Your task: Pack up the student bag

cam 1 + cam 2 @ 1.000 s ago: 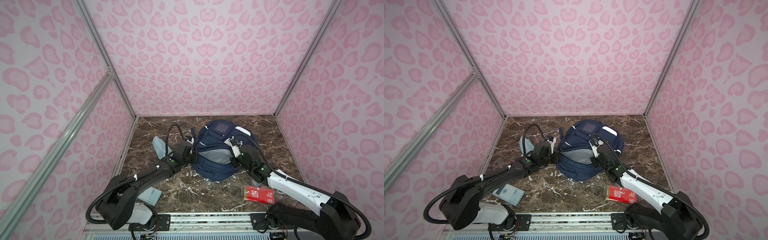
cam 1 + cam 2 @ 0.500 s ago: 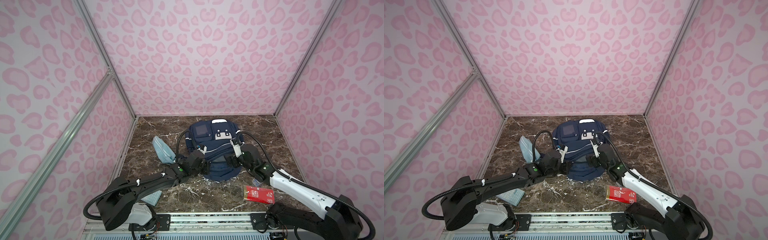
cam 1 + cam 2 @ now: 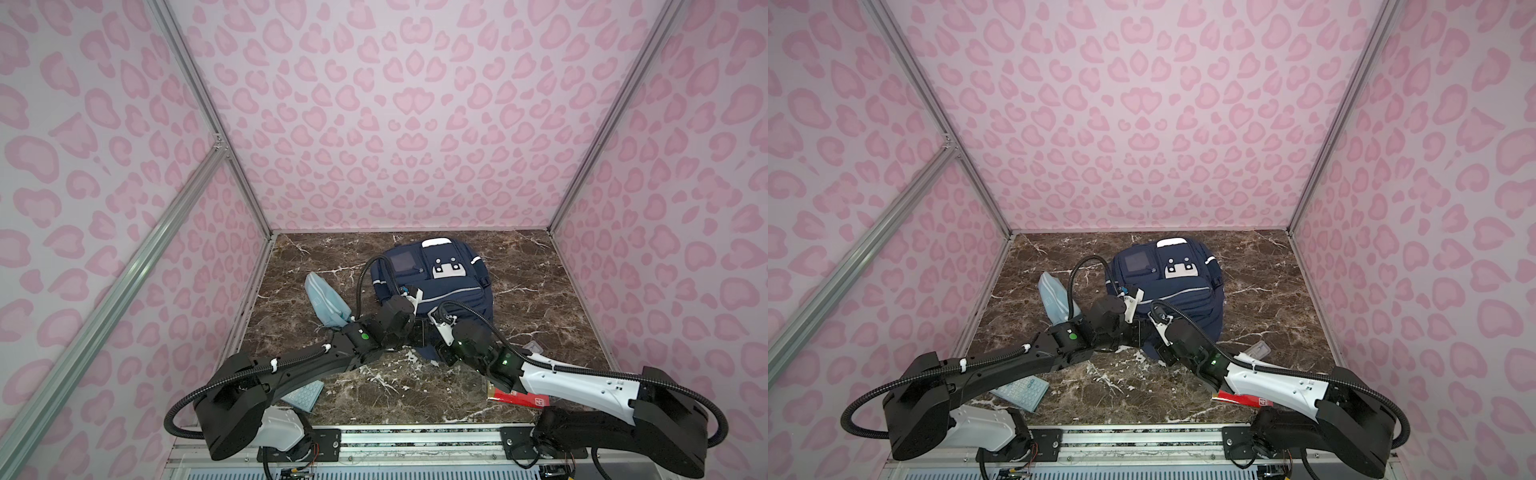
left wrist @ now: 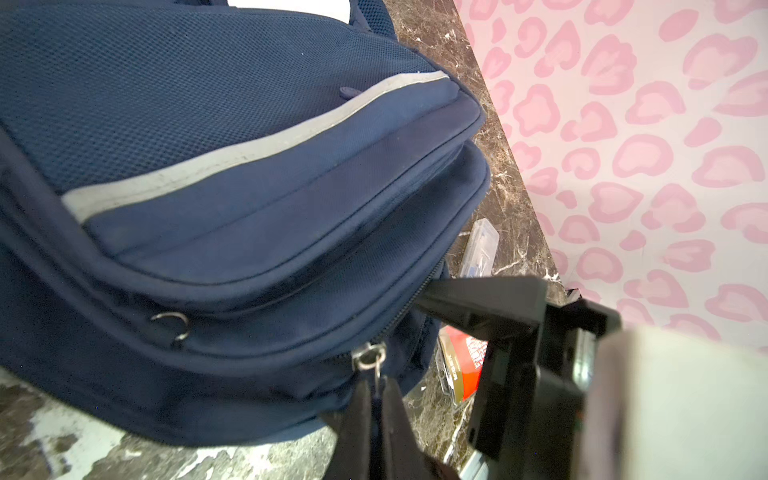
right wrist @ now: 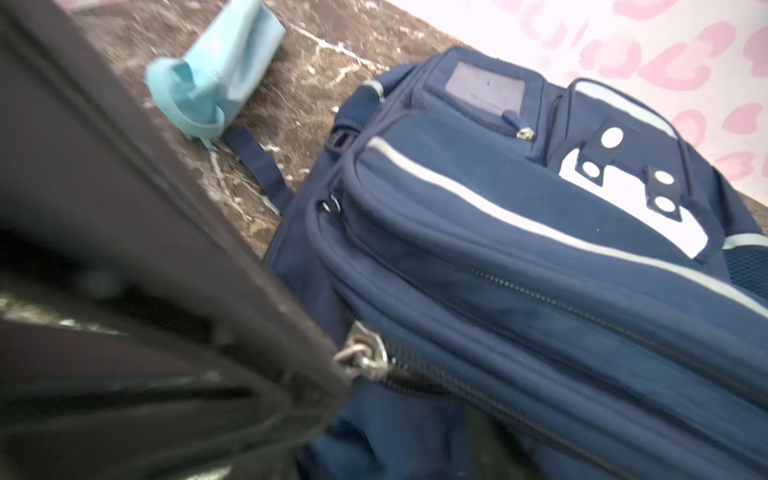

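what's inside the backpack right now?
Nothing visible: backpack zips look shut, inside hidden. The left tool pinches a zip pull. Outside on the table: pouch, calculator, red packet, clear case.

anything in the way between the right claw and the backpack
Nothing visible. The right claw sits at the zipper edge of the backpack, beside the left claw, which pinches the zipper pull.

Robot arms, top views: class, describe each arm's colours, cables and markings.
The left arm is black apart from a white base segment, with white cable ties. The right arm has a white forearm between black joints. Each carries a green light near the wrist, a white camera bracket and a looping black ribbed cable.
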You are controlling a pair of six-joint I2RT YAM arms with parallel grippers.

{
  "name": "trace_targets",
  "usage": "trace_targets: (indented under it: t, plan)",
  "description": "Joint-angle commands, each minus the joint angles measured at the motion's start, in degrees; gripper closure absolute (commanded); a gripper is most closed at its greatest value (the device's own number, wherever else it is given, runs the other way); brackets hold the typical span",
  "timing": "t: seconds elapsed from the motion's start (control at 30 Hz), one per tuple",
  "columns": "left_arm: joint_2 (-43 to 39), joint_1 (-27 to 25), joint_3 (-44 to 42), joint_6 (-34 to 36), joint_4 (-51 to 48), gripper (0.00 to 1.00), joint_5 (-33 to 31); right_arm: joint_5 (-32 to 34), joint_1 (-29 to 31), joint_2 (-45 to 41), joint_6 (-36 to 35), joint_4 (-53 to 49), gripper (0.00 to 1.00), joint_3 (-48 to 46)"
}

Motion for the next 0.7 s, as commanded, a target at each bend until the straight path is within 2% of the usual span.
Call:
trace_targets:
  t: [0.0, 0.1, 0.13, 0.17, 0.27, 0.43, 0.5, 0.57, 0.67]
  plan:
    - [-1.51, 0.08, -0.08, -0.13, 0.7, 0.97, -0.94, 4.48, -0.3, -0.01, -0.63, 0.92, 0.63, -1.12]
    - [-1.7, 1.25, 1.19, 2.13, -4.24, 0.97, -3.9, 2.66, -0.81, -2.58, -0.31, 2.12, 0.9, -2.89]
    - [-1.42, 1.88, 1.54, 2.97, -5.63, 0.97, -4.92, 2.1, -0.83, -3.59, -0.28, 2.0, 0.96, -3.22]
    - [-0.94, 2.39, 1.89, 3.6, -6.97, 0.97, -5.66, 1.84, -0.92, -4.52, -0.6, 1.94, 0.98, -3.33]
    - [1.37, 3.49, 1.43, 4.08, -9.14, 0.97, -9.42, 1.96, -1.22, -7.29, -0.91, 0.48, 1.0, -3.67]
    - [5.38, 8.94, -1.4, 3.55, -5.2, 0.97, -9.1, -0.67, -2.07, -11.01, -0.9, 0.25, 1.0, -5.08]
    - [6.21, 10.13, -0.94, 4.15, -5.04, 0.97, -9.8, -2.43, -2.02, -12.1, -1.65, -0.13, 1.0, -5.38]
    - [6.6, 11.24, 0.74, 5.34, -5.75, 0.97, -13.45, -2.92, -2.08, -13.09, -2.12, -0.81, 1.0, -5.42]
    - [8.38, 15.22, 3.72, 7.49, -5.82, 0.97, -14.8, -3.0, -2.13, -13.72, -2.76, -1.57, 1.0, -5.5]
